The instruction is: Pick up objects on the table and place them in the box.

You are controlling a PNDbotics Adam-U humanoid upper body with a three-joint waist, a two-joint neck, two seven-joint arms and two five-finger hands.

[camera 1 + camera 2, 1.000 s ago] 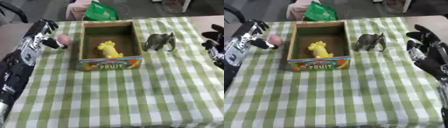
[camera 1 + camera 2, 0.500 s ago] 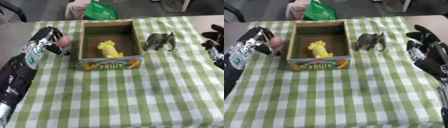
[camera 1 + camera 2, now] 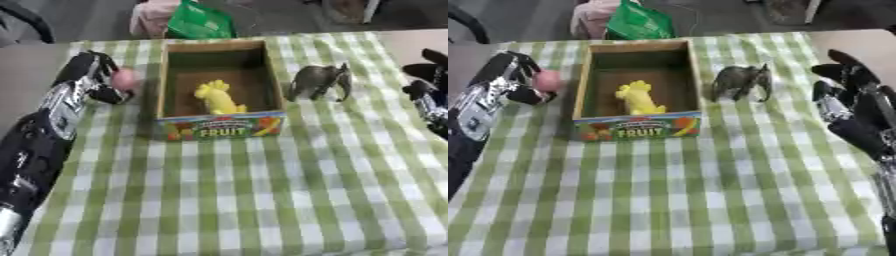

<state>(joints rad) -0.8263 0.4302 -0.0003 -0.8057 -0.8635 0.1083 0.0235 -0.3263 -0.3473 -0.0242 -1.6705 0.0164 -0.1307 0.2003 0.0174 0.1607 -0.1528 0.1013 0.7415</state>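
Pink object point(image 3: 124, 79), clasped in your left hand point(image 3: 94, 80): lift over the box point(image 3: 164, 85) wall, release beside the yellow toy point(image 3: 216, 98).

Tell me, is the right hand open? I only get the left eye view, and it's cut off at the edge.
Observer: Yes. The right eye view shows the whole right hand, fingers straight, holding nothing.
Operator: Where's its arm?
Observer: It comes up along the picture's right edge from the lower corner.
Operator: Do its fingers reach the elephant?
Observer: No. All of them stop short of the elephant, with checked cloth between.
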